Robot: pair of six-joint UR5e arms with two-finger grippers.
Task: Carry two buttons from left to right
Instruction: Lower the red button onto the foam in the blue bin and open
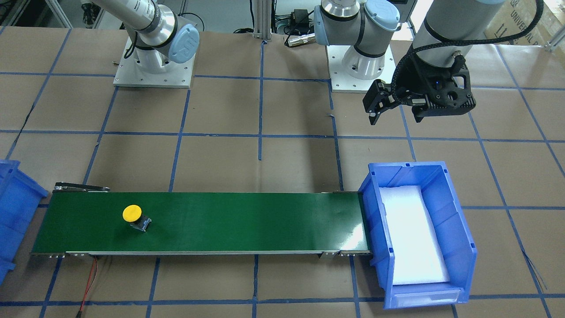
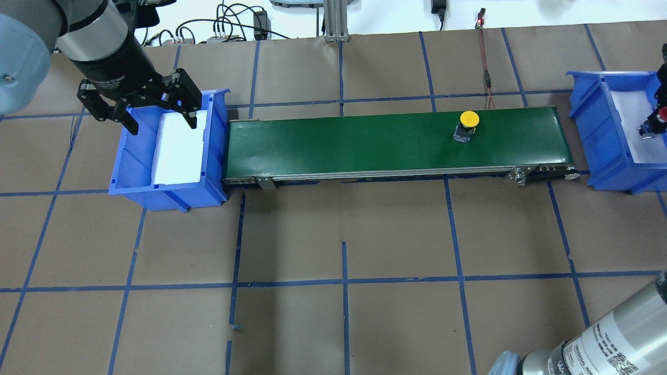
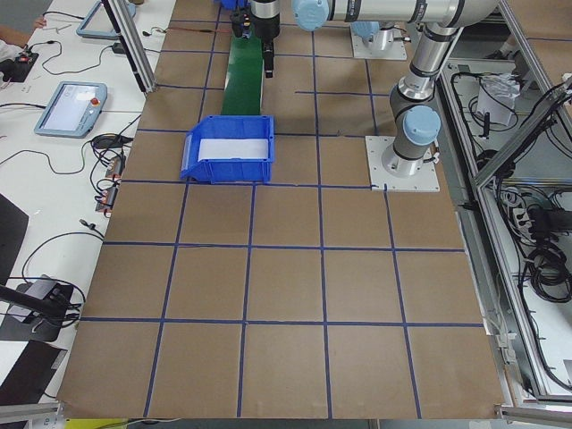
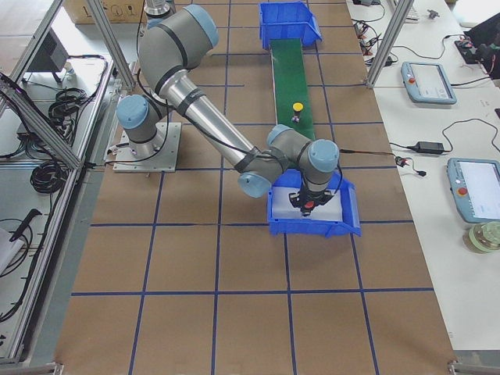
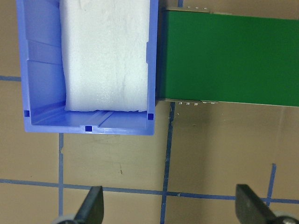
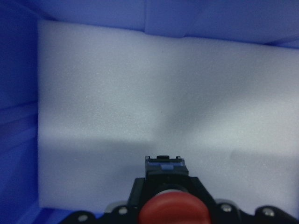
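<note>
Overhead exterior — yellow button [image 2: 467,124] inside belt [image 2: 338,143] edges

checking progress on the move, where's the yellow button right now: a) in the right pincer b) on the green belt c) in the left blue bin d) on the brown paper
b, the yellow button stands on the green conveyor belt; the right pincer grips the red button.

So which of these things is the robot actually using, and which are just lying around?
In use: yellow-capped push-button, red-capped push-button, long green conveyor belt, two foam-lined blue plastic bins.
Lying about: thin red-and-black wire, grey touchscreen tablets, black power adapter.
</note>
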